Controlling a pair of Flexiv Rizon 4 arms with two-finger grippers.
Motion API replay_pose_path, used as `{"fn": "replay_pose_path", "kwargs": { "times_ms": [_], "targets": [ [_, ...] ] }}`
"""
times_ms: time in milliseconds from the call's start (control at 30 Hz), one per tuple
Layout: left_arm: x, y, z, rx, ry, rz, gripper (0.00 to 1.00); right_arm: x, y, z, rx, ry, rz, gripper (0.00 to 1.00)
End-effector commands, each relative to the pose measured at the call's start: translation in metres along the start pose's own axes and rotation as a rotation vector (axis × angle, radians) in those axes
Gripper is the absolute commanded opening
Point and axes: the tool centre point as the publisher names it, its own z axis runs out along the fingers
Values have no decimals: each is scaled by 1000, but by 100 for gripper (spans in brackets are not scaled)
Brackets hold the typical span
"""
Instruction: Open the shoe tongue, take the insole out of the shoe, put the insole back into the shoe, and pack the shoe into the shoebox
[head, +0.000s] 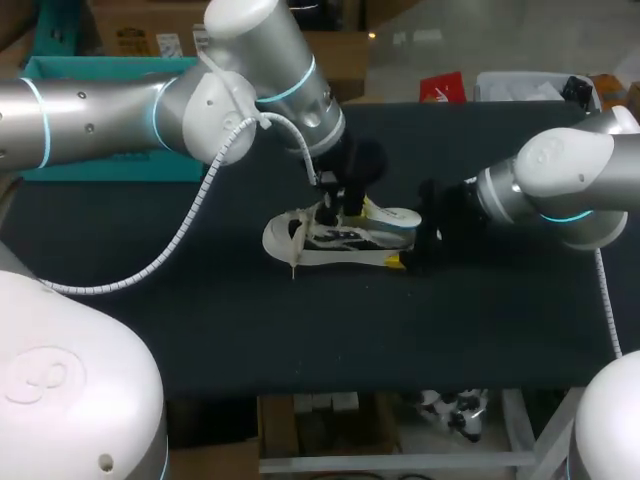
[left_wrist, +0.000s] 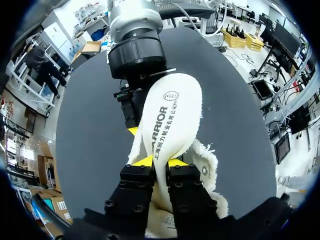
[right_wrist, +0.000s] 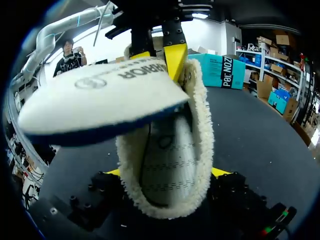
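A white shoe (head: 335, 240) with a fleece lining stands on its sole mid-table, toe to the left. My left gripper (head: 335, 205) stands over its opening, shut on the white insole (left_wrist: 170, 120), which slants up out of the shoe toward the heel end (head: 395, 215). The left fingertips (left_wrist: 145, 161) pinch the insole's narrow part. My right gripper (head: 410, 255) is at the heel; in the right wrist view its yellow tips (right_wrist: 220, 172) press both sides of the fleece collar (right_wrist: 200, 125). The insole (right_wrist: 100, 102) hangs above that collar. The teal shoebox (head: 100, 70) stands at the back left.
The dark table (head: 300, 330) has free room in front of the shoe and to its left. A loose lace (head: 296, 255) trails off the shoe's toe end. A red item (head: 442, 88) lies at the far edge.
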Motion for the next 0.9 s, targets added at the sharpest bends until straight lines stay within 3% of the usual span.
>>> {"fn": "replay_pose_path", "kwargs": {
  "times_ms": [33, 400, 433, 467, 500, 600, 900],
  "targets": [
    [7, 2, -11, 19, 1, 0, 0, 1, -3, 3, -1, 0, 0, 0],
    [1, -2, 13, -59, -14, -71, 0, 1, -3, 3, -1, 0, 0, 0],
    [1, -2, 13, -60, -14, -72, 26, 1, -3, 3, -1, 0, 0, 0],
    [2, -1, 12, -58, -16, -73, 40, 1, -3, 3, -1, 0, 0, 0],
    [2, -1, 10, -55, -19, -75, 45, 1, -3, 3, -1, 0, 0, 0],
    [6, -2, 6, -50, -44, -71, 54, 1, -3, 3, -1, 0, 0, 0],
    [30, -12, -10, -55, -165, -40, 50, 1, -3, 3, -1, 0, 0, 0]
  ]
}}
